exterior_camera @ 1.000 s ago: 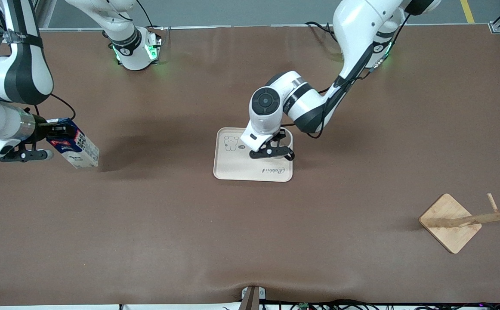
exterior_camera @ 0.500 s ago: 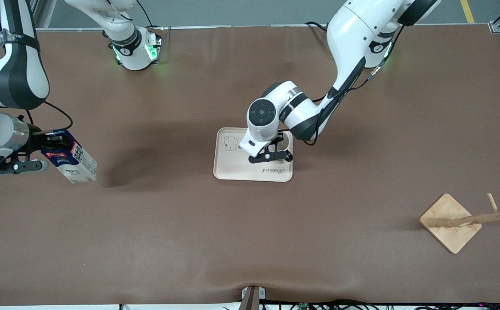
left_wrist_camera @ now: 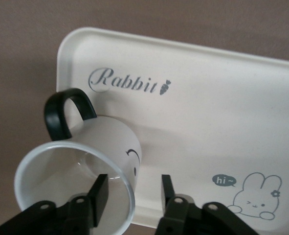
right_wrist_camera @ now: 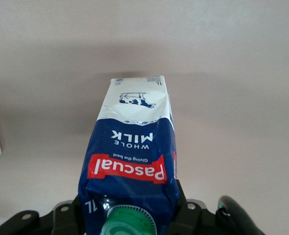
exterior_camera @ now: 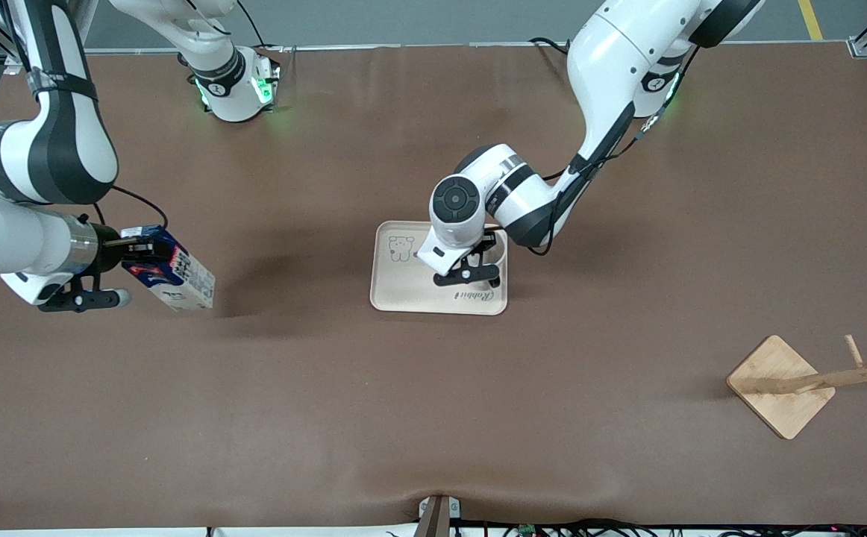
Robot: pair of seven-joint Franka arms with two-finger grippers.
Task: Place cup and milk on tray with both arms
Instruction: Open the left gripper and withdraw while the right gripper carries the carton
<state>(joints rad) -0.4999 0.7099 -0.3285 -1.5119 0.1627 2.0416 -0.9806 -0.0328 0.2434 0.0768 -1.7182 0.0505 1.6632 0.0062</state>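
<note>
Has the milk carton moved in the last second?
Yes. The milk, held by the right gripper, has shifted toward the tray, which has not moved, so the gap between them in the front view is smaller.

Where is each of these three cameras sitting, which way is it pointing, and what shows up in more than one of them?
Front view: high across the table, facing both arms' bases; shows the tray, the left gripper at the cup, the right gripper holding the milk above the table, and a wooden rack.
Left wrist view: looks past its own open fingers at cup and tray.
Right wrist view: looks down the gripped milk carton at the table.
Shared: cup and tray in front and left wrist views; milk in front and right wrist views.
</note>
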